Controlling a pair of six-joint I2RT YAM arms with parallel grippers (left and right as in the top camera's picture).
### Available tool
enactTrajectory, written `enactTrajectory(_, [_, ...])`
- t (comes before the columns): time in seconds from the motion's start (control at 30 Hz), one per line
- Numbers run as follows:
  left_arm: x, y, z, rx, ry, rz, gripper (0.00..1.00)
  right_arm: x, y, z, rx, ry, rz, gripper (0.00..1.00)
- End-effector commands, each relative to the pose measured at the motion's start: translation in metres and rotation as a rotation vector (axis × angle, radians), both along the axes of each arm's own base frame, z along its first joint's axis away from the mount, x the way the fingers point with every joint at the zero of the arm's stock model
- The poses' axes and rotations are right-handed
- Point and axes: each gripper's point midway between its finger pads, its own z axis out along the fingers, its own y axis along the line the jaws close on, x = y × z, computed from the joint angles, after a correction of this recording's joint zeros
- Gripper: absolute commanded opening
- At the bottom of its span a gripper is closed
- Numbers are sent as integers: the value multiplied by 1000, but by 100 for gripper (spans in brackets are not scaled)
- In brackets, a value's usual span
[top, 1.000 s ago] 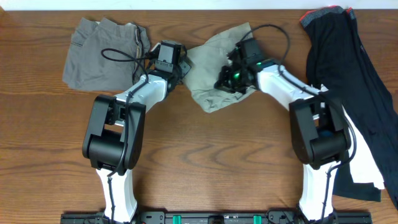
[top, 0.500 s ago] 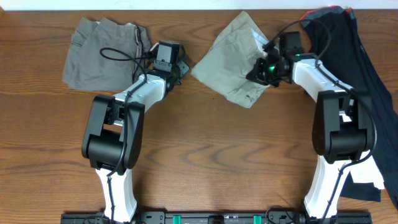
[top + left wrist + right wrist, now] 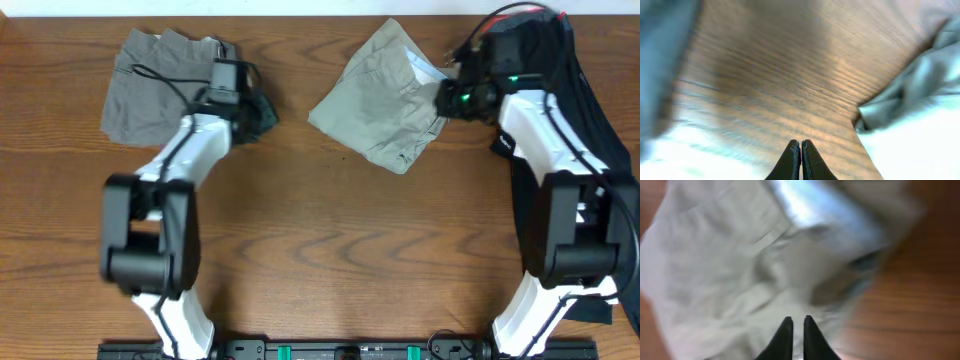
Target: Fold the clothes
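I see the left gripper (image 3: 801, 145) pinched together over the grainy wooden table (image 3: 320, 230); the right gripper (image 3: 794, 321) sits nearly closed above soft, rumpled, diamond-shaped khaki shorts (image 3: 380, 100)

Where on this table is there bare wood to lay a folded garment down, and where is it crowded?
Widest free patch: the table between the two arms, below the khaki shorts. A narrower gap lies between the grey shorts and the khaki shorts, beside the left claw. The right edge is crowded: black garment and right arm.
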Motion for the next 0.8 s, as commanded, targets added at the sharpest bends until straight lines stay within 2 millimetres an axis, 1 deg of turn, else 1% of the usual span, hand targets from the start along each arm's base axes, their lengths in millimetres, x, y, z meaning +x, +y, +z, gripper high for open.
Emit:
enactTrajectory(0.0, [-5, 9, 40, 63, -95, -112, 7, 5, -8, 19, -18, -53, 61, 4])
enactTrajectory(0.03, [-7, 12, 46, 70, -101, -117, 7, 4, 0, 25, 10, -63, 98, 4])
enactTrajectory(0.17, [-18, 24, 70, 90, -123, -121, 16, -8, 40, 52, 90, -84, 235, 8])
enactTrajectory(0.23, [-24, 28, 76, 97, -119, -122, 17, -17, 59, 55, 105, -66, 279, 9])
enactTrajectory(0.3, [-29, 30, 79, 102, -110, -122, 17, -28, 79, 51, 114, -30, 322, 8])
enactTrajectory(0.43, [-33, 31, 78, 110, -97, -133, 17, -54, 112, 29, 111, 60, 398, 2])
enactTrajectory(0.53, [-33, 31, 78, 112, -97, -135, 17, -71, 130, 6, 94, 128, 433, 1])
enactTrajectory(0.63, [-33, 31, 78, 116, -97, -134, 17, -80, 133, -20, 58, 202, 404, 1])
enactTrajectory(0.7, [-33, 33, 77, 127, -98, -135, 17, -83, 129, -35, 34, 239, 382, 1])
enactTrajectory(0.77, [-33, 35, 77, 141, -98, -130, 17, -84, 125, -44, 15, 262, 360, 1])
